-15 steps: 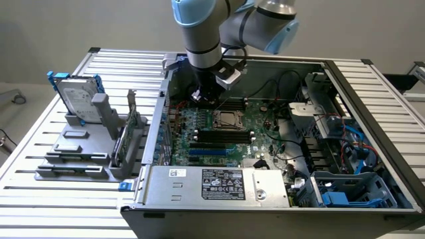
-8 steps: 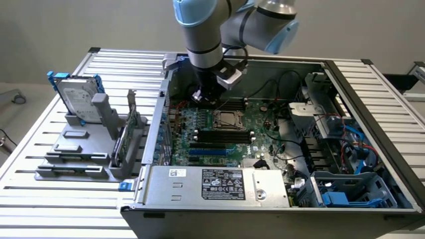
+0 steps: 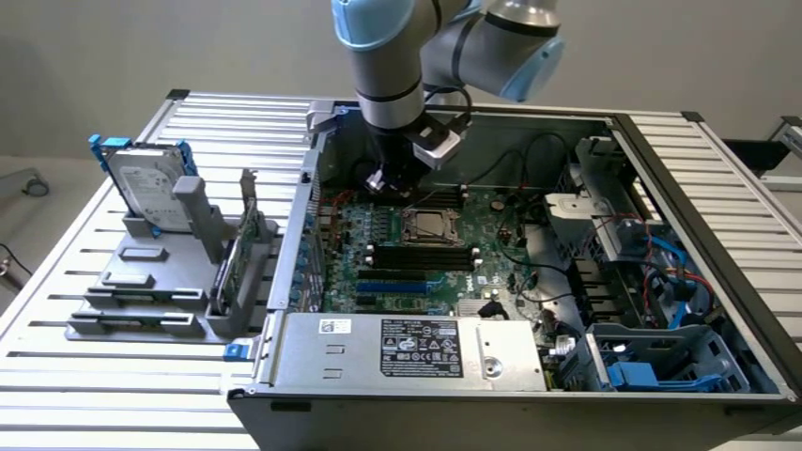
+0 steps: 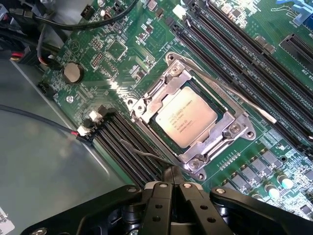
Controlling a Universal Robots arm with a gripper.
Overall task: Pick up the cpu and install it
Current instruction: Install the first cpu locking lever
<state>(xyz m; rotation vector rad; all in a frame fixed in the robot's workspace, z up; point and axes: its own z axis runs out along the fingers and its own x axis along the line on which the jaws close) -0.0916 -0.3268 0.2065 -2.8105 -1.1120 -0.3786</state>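
The cpu (image 4: pixel 186 117), a flat silver square with small print on top, lies seated in the metal-framed socket (image 4: pixel 146 100) on the green motherboard (image 4: pixel 122 54). In the exterior view the cpu (image 3: pixel 426 224) sits mid-board inside the open computer case. My gripper (image 4: pixel 172 170) is shut with its black fingertips pressed together, and nothing is held between them. It hovers just off the socket's corner, close to the thin wire lever (image 4: pixel 142 152). In the exterior view my gripper (image 3: pixel 381 185) hangs just behind the socket, toward that view's left.
Black memory slots (image 3: pixel 420 256) run in front of the socket. Cables (image 3: pixel 527 155) cross the back of the case. A power supply (image 3: pixel 414 348) fills the front. A silver hard drive (image 3: pixel 148 193) stands in a grey holder at the exterior view's left. A coin battery (image 4: pixel 72 73) sits on the board.
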